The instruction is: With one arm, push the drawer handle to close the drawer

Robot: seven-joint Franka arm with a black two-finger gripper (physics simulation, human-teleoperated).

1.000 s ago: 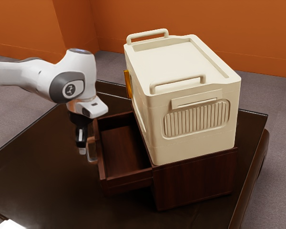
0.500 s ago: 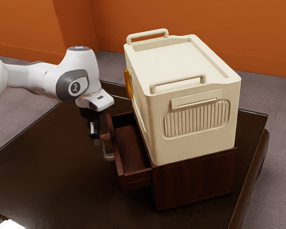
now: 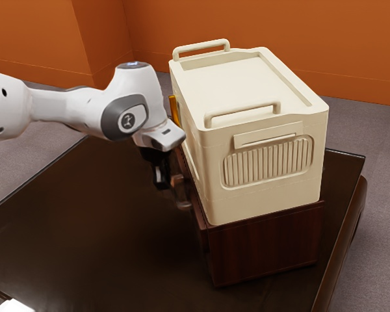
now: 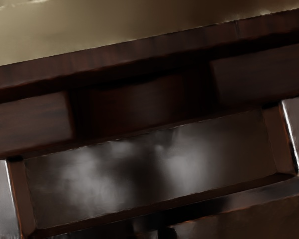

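Lengthwise, handle point(image 4: 214, 198) parallels drawer front point(image 4: 30, 124), jutting outward; cannot tell pincer point(image 3: 162, 184) opening or grip.

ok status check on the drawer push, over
Tool up by the handle. Drawer nearly or fully in, can't confirm flush. Cream case atop cabinet, outside drawer's path.

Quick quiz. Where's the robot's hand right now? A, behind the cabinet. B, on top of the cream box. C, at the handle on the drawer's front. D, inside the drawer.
C: the exterior view has the hand low at the drawer's front, right by the handle.
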